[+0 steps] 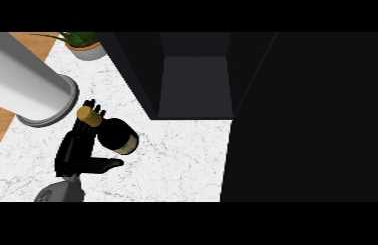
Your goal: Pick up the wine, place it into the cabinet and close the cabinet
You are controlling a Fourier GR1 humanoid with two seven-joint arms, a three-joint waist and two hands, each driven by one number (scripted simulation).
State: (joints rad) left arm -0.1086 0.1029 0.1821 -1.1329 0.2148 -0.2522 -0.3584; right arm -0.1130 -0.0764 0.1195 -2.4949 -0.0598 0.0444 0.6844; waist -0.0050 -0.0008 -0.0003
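— Right beside the fingers [87,120], on their right, is where the wine [117,134] is sitting. Are you seeing that too?

— Yes. The left hand [77,151] is coming in from the lower left, and the bottle is touching or nearly touching the fingers' inner side. I'm reading its gold-capped neck as lying up by the fingertips and its dark body as swelling out to the lower right, and the bottle as standing upright, its long axis running across the fingers.

— Are the fingers closing on it?

— They're looking straight, held together and pointing up the counter [177,154]; the thumb is sticking out to the right below the bottle. So the hand is lying spread alongside the bottle, not wrapped round it, as far as I can judge.

— And the right hand?

— It isn't showing anywhere. The left hand is the only one near the bottle.

— Where is the cabinet [196,84] lying from there?

— Up and to the right of the fingers, well apart from them, with its door [295,119] standing open at the right. I'm judging that the bottle is needing to be gripped first, fingers curling rightward round its body, before it is carried that way.

— Anything in the way?

— A big white cylinder [33,86] is standing just to the left of the fingers, so room on that side is looking tight.
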